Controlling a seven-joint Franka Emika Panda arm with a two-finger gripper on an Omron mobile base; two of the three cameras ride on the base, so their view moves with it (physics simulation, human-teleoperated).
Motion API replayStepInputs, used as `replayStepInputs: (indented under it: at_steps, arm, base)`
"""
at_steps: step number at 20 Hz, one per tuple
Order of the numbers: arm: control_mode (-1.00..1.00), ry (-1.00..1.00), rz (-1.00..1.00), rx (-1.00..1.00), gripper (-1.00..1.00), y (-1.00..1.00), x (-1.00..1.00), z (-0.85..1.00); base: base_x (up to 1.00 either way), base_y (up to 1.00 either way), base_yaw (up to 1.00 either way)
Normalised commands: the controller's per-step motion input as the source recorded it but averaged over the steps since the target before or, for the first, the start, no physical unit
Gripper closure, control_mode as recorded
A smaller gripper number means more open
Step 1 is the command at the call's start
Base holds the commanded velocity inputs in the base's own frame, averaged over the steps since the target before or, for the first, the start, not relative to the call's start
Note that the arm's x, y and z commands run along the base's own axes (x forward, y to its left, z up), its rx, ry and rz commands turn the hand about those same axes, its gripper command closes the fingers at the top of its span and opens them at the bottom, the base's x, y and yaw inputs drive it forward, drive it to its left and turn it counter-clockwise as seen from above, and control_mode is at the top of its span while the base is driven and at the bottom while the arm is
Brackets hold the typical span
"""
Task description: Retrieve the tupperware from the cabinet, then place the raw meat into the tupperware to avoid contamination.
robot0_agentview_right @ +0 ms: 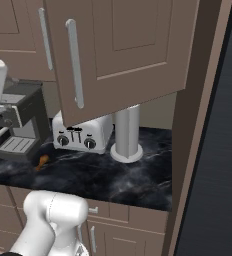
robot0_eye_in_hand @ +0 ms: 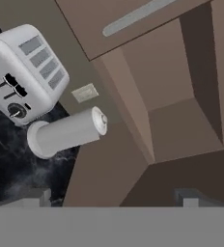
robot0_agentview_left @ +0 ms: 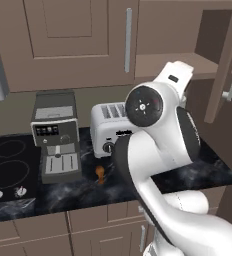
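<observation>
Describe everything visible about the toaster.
The toaster is a boxy silver four-slot appliance with rounded corners; its front carries two dark knobs and black levers. It stands upright on the dark marbled counter, between the coffee machine and the grey cylinder, touching neither. The raw meat lies just in front of it.

On the dark marbled stone worktop (robot0_agentview_left: 213,172) the black and silver coffee machine (robot0_agentview_left: 55,135) stands just right of the black hob (robot0_agentview_left: 10,167), with the silver four-slot toaster (robot0_agentview_left: 110,127) to its right and the tall grey cylinder (robot0_agentview_right: 127,134) further right, beside the toaster against the back wall. The tiny orange-brown drumstick-shaped raw meat (robot0_agentview_left: 100,173) lies on the worktop in front, between coffee machine and toaster. Above them hangs the brown wooden panelled cabinet (robot0_agentview_left: 78,40), its right door (robot0_agentview_right: 120,50) swung open over toaster and cylinder, baring the inner shelf (robot0_agentview_left: 163,64).
</observation>
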Motion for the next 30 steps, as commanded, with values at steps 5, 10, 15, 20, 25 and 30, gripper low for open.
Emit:
replayStepInputs:
  at_steps: [5,10,15,20,25,30]
  arm:
    - [-1.00,0.00,-0.06,-0.05,-1.00,-0.19,0.30,0.00]
    - [-1.00,0.00,-0.05,-0.04,-1.00,-0.23,0.26,0.00]
    - [-1.00,0.01,-0.05,-0.03,-1.00,-0.25,0.21,0.00]
    - [-1.00,0.03,-0.05,-0.03,-1.00,-0.22,0.23,0.00]
    - [-1.00,0.04,-0.04,-0.04,-1.00,-0.19,0.25,0.00]
    - [-1.00,0.06,-0.05,-0.04,-1.00,-0.20,0.22,0.00]
  base:
    - [0.00,0.00,0.00]
    - [0.00,0.00,0.00]
    - [0.00,0.00,0.00]
    - [0.00,0.00,0.00]
    - [0.00,0.00,0.00]
    - [0.00,0.00,0.00]
